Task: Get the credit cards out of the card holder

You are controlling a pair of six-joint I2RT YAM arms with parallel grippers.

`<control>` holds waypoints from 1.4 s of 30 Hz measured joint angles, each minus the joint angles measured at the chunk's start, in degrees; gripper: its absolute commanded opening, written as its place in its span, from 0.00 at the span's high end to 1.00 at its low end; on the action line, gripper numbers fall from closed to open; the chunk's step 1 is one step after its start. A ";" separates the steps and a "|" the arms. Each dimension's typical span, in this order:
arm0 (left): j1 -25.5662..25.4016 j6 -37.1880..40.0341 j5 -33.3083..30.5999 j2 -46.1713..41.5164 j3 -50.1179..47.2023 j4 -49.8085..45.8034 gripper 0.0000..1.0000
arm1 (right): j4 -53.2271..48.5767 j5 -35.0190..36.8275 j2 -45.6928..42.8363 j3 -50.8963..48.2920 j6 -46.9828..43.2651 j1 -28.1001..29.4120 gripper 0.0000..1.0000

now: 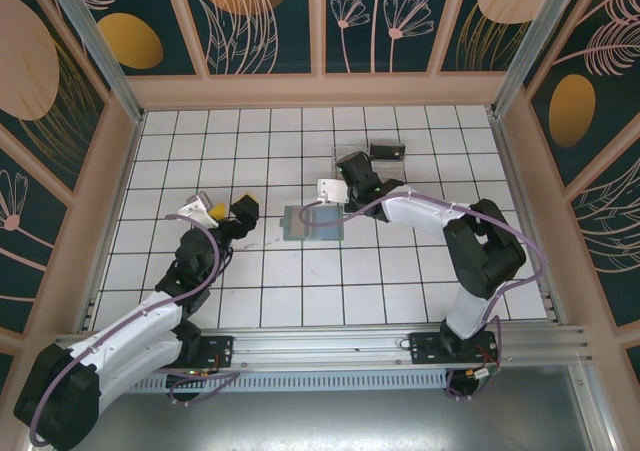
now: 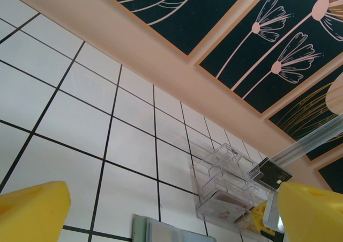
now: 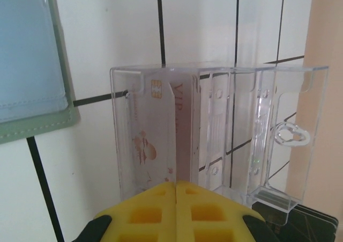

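Yellow pads [image 3: 144, 215] of the right jaws, bottom centre of the right wrist view: pressed flush together, no gap along the seam. Cannot tell whether a card edge is pinched at the tips.

Directly past the tips: clear plastic tray [image 3: 214, 129], standing on the white tiled worktop [image 3: 107, 33]. Pale card [image 3: 150, 140] with a gold chip stands upright in the tray's left compartment. A second one lettered VIP is just beside it. Small black box [image 3: 292, 220] at lower right, behind the tray's corner.

Card holder [image 3: 32, 54]: upper left of that view, grey-green, lying open and flat, clear pocket facing up. Near the tray but apart from it. In the top view it sits mid-frame, between the two arms.

Left wrist view: left jaws spread wide, one yellow pad at lower left, the other at lower right, holding nothing. Tray and black box at lower right of frame.
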 measured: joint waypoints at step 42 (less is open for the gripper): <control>0.00 0.07 0.66 3.61 0.00 0.02 0.01 | 7.54 4.13 2.27 0.72 22.82 -1.79 0.80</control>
